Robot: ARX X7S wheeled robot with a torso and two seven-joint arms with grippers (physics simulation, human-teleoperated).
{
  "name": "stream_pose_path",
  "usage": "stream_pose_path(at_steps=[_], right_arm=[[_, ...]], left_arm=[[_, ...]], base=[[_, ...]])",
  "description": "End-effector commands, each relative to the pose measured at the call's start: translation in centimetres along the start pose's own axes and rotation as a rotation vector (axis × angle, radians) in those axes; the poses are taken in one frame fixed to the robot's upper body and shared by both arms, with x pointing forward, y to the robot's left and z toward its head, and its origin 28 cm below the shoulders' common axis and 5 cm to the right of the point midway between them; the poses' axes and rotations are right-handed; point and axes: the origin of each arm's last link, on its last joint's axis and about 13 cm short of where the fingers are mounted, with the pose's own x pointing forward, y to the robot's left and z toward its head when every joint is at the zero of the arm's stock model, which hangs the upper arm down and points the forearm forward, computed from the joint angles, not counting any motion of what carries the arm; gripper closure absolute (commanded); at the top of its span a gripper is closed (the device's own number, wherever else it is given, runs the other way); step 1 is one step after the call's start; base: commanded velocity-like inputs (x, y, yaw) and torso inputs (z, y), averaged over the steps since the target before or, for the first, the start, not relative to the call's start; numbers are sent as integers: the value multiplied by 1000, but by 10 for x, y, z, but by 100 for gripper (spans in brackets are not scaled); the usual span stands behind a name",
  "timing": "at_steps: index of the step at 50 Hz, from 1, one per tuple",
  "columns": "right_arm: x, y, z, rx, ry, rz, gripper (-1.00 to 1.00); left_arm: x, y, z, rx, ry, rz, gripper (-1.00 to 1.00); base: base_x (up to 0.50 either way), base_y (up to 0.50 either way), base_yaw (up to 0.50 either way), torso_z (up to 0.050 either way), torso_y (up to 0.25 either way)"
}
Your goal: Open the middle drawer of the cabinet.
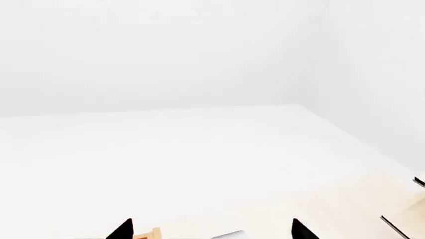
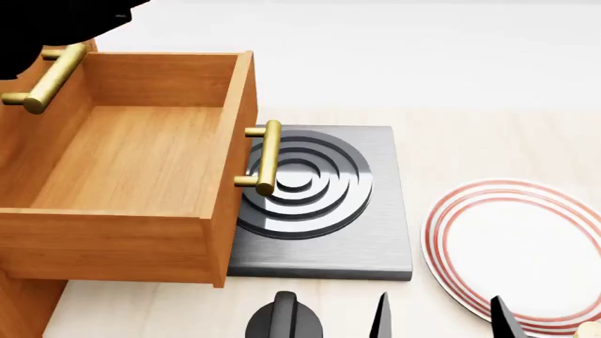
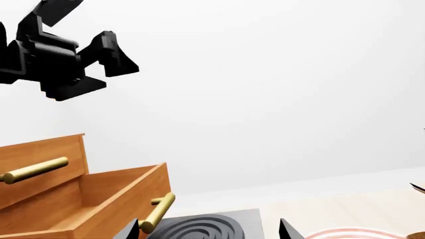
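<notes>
The middle drawer (image 2: 131, 176) of the cabinet (image 2: 24, 303) stood pulled far out over the pale desk (image 2: 469, 141), its brass handle (image 2: 266, 158) above a grey stove plate (image 2: 376, 211). A red-ringed plate (image 2: 451, 232) lay beside. The walls were plain white. The right gripper (image 2: 440, 318) was released, holding nothing. The left gripper (image 1: 211, 230) too was spread apart.

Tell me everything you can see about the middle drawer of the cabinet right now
The middle drawer is an orange-brown wooden box, pulled well out of the cabinet and empty inside. Its front panel carries one brass bar handle on two short posts. The open drawer juts out above the edge of a grey plate with black rings. No claw touches it; the left claw hangs open above, near the upper drawer.
</notes>
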Motion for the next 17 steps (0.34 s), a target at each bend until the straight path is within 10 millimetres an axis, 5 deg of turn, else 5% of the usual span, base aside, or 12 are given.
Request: stream_pose_path(at_steps=[1,17], right_arm=[[1,1,0,-1,1,2,-100],[1,2,-1,-4,2,5,-100]], left_arm=[[5,1,6,95,-178,-16,-100],[-19,3,-4,144,-317,10,-100]], base=[[0,0,0,0,0],[0,0,0,0,0]])
